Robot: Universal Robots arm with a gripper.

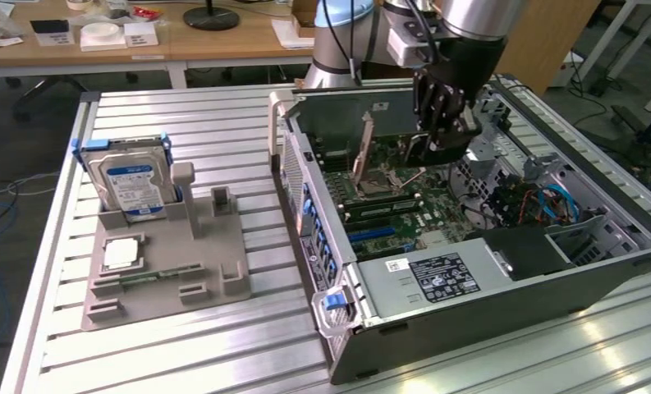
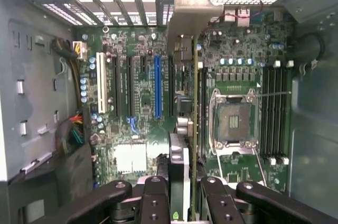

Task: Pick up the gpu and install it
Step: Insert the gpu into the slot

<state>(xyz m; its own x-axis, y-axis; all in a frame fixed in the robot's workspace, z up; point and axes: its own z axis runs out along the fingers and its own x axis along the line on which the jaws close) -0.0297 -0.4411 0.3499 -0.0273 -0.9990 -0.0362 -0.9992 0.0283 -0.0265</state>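
The gpu (image 2: 182,155) shows edge-on in the wrist view as a thin upright card, its silver bracket (image 2: 193,7) at the far end by the case's rear slots. My gripper (image 2: 185,195) is shut on it, with one black finger (image 2: 156,195) on each side. The card hangs over the motherboard (image 2: 137,92), in line with the slots between the blue slot (image 2: 157,86) and the CPU socket (image 2: 232,121). I cannot tell whether it touches a slot. In the exterior view my gripper (image 1: 443,148) reaches down into the open computer case (image 1: 292,123), and the gpu (image 1: 364,148) stands on edge toward that view's left.
A power supply (image 1: 446,275) fills the case's near end, and cables (image 1: 544,201) lie on the exterior view's right. Outside the case, a grey fixture (image 1: 167,283) holds a hard drive (image 1: 134,180), a processor chip (image 1: 122,253) and a memory stick (image 1: 155,275).
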